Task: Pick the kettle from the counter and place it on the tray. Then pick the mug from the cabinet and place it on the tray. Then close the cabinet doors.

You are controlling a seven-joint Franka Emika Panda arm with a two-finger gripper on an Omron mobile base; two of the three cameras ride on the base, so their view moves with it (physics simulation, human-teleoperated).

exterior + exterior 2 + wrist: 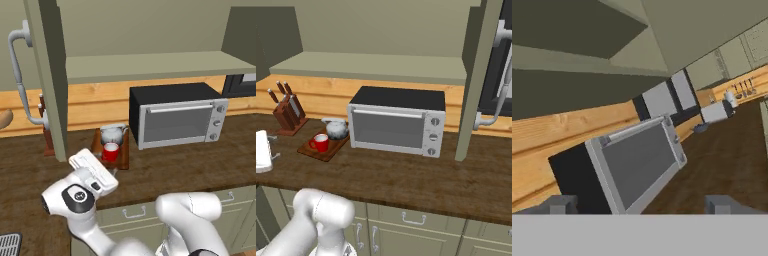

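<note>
Left base view: I'm seeing the kettle [113, 134] and the mug [111, 151] sitting on the tray [123, 159], its long axis running near-to-far; the gripper [640, 204] is spread, grasping nothing.

Dark counter [165, 167] under tray [122, 159], toaster oven [177, 120], knife block [47, 142].

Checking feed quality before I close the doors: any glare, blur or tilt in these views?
Left base view: sharp, flat even light, no glare on the kettle or mug. Right base view: equally clear, soft shading under the cabinet. Hand view: rolled, so the toaster oven looks slanted, slightly soft.
</note>
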